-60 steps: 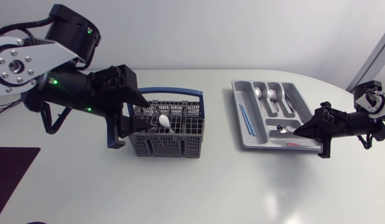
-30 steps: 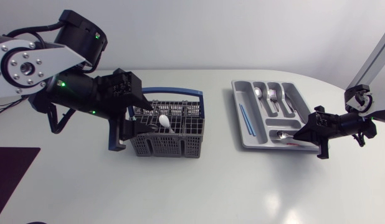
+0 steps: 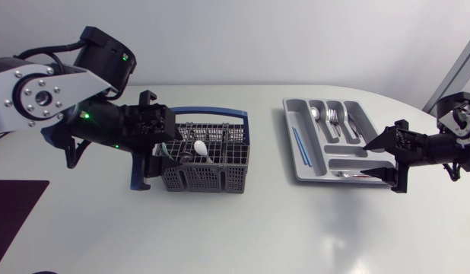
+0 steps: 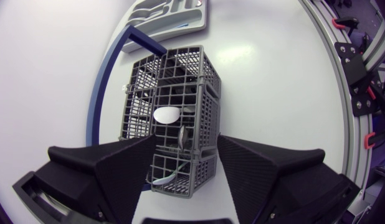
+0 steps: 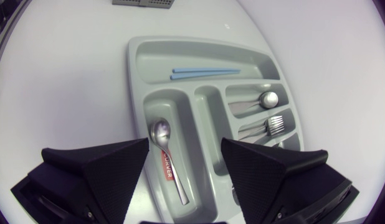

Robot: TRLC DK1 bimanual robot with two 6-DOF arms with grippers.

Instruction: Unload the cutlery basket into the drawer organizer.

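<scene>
Left tool [image 3: 163,146] is spread wide over the near end of the grey cutlery basket [image 3: 212,169], and I can't tell whether either finger actually touches the mesh. The left wrist view looks at a slant into the cells. A white spoon [image 4: 166,115] sits just ahead of the left tool [image 4: 186,146], with a dull metal piece [image 4: 182,134] right between the fingertips. From the head camera I can only really pick out the white spoon [image 3: 199,147]. The basket's blue handle [image 3: 212,113] is along its back side.

Right tool [image 3: 381,157] is spread too, with nothing in it, moving at the near end of the grey drawer organizer [image 3: 290,125], well apart from the basket on the white table [image 3: 242,228]. Its wrist view shows a metal spoon [image 5: 162,133] lying in the compartment right under the right tool [image 5: 185,149], with its handle across a red label [image 5: 167,165]. The head view shows that spoon [image 3: 347,173] only as a thin sliver. Farther ahead of that tool are a fork [image 5: 272,125], another spoon [image 5: 267,99] and two blue sticks [image 5: 205,72] in the long far slot.
</scene>
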